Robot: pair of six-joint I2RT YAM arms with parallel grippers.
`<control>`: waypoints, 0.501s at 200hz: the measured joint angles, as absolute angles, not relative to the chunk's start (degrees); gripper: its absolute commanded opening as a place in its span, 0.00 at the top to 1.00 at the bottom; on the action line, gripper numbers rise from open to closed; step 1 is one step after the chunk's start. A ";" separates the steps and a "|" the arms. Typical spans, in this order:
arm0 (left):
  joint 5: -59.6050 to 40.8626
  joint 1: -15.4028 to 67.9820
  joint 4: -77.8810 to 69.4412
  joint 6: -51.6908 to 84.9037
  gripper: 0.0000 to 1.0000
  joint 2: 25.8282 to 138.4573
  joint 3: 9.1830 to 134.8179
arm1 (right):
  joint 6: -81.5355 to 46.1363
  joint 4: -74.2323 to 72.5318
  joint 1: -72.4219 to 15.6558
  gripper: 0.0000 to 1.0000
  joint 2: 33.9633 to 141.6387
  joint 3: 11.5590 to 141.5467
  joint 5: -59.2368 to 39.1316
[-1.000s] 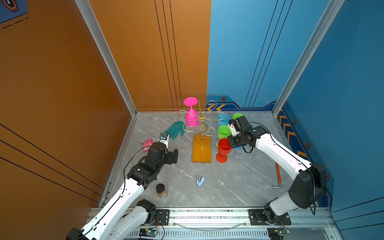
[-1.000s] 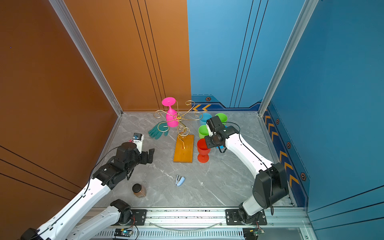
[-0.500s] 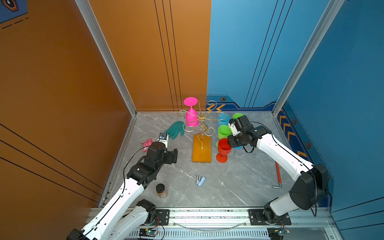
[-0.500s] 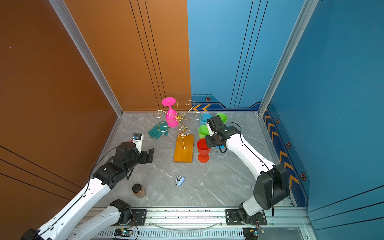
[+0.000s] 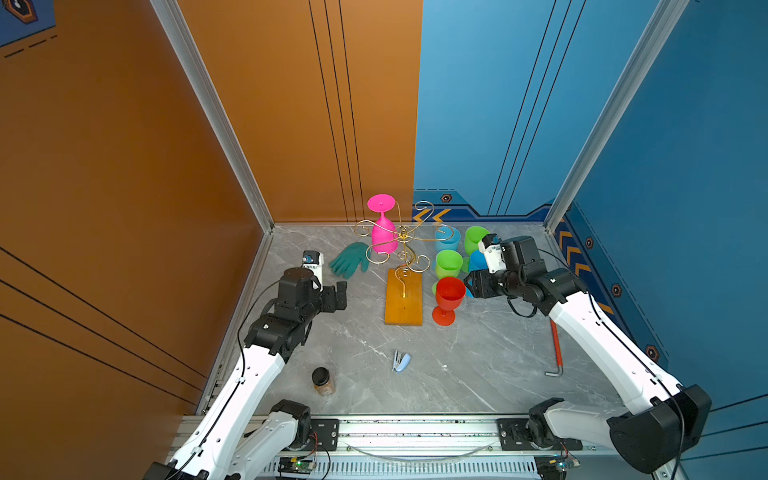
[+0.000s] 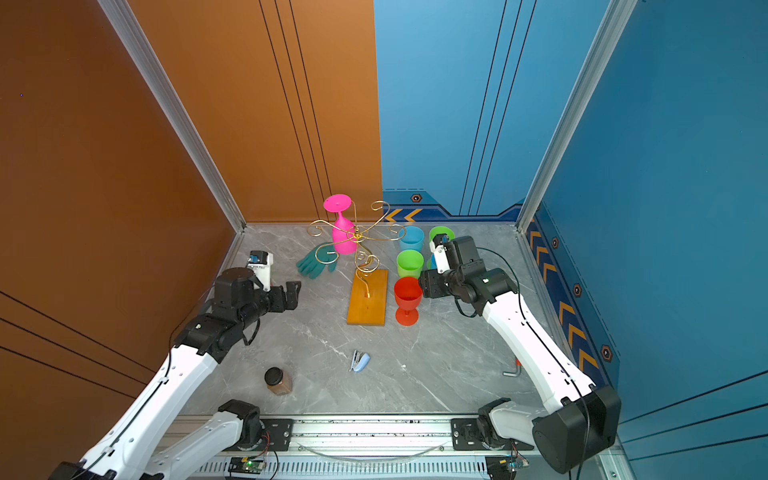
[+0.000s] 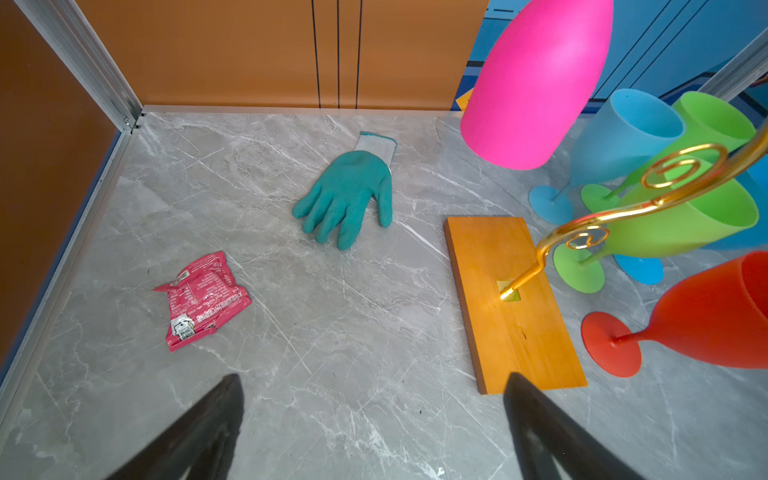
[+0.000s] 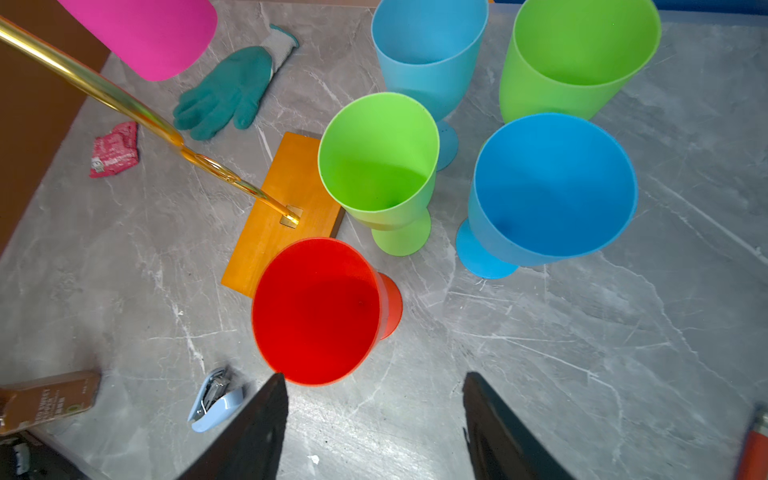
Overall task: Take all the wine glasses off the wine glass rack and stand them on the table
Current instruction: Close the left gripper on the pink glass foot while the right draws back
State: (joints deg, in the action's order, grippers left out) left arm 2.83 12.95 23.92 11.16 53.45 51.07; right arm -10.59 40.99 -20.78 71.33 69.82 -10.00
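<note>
marble table (image 5: 478,357) bears the wine glass rack (image 5: 404,308); pink wine glass (image 5: 383,237) hangs upside down from it; red glass (image 5: 449,293) stands upright beside its base; right gripper (image 5: 469,286) gapes near the red glass, holding nothing; left gripper (image 7: 372,375) spread wide, empty

White-and-black left arm (image 5: 257,374) bent forward, black left gripper (image 7: 374,384) spread wide, right arm (image 5: 602,336) reaching inward, right gripper (image 8: 374,378) parted, empty.

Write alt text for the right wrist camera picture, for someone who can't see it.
A red wine glass stands upright on the table, just beyond the open right tool. Behind it stand two green glasses and two blue glasses beside the wooden base of the rack, and a pink glass hangs mouth-down. A teal glove, pink wrapper and stapler lie nearby.
</note>
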 measured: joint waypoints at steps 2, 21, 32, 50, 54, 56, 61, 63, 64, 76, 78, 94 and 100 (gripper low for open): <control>2.57 12.64 23.92 11.31 0.02 53.74 51.46 | -10.68 40.88 -20.60 0.29 71.11 69.56 -10.35; -0.23 10.00 24.21 12.62 0.02 56.86 55.13 | -11.44 39.88 -19.22 0.28 69.21 67.44 -13.41; -2.07 8.62 24.47 13.52 0.02 59.02 57.71 | -11.86 39.29 -18.59 0.28 68.16 66.30 -15.09; -5.15 6.92 24.67 14.92 0.02 61.71 61.32 | -12.25 38.46 -17.89 0.28 66.67 64.77 -17.54; -5.74 6.61 24.71 15.14 0.02 62.15 61.91 | -12.27 38.35 -17.76 0.28 66.41 64.58 -18.02; -6.09 6.46 24.73 15.33 0.02 62.35 62.24 | -12.29 38.30 -17.69 0.28 66.28 64.47 -18.24; -6.85 6.04 24.77 15.70 0.02 62.85 62.98 | -12.36 38.11 -17.58 0.28 65.89 64.18 -18.74; -7.16 5.89 24.75 15.90 0.02 63.02 63.31 | -12.38 38.04 -17.56 0.28 65.78 64.07 -18.92; -7.25 5.85 24.75 15.99 0.02 63.09 63.40 | -12.43 38.02 -17.54 0.28 65.67 64.01 -19.07; -8.91 5.04 24.80 16.67 0.02 64.16 65.06 | -12.51 37.74 -17.23 0.28 64.71 63.35 -19.99; -9.21 4.89 24.80 16.84 0.02 64.34 65.34 | -12.51 37.74 -17.21 0.28 64.58 63.26 -20.08; -11.60 3.66 25.06 17.96 0.01 66.02 67.61 | -12.73 37.45 -16.86 0.28 63.29 62.30 -21.17; -12.47 3.20 25.06 18.37 0.01 66.63 68.40 | -12.91 37.32 -16.78 0.28 62.89 61.95 -21.43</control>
State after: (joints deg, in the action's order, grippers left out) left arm -12.47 3.20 25.06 18.37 66.63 68.40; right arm -12.91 37.32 -16.78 62.89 61.95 -21.43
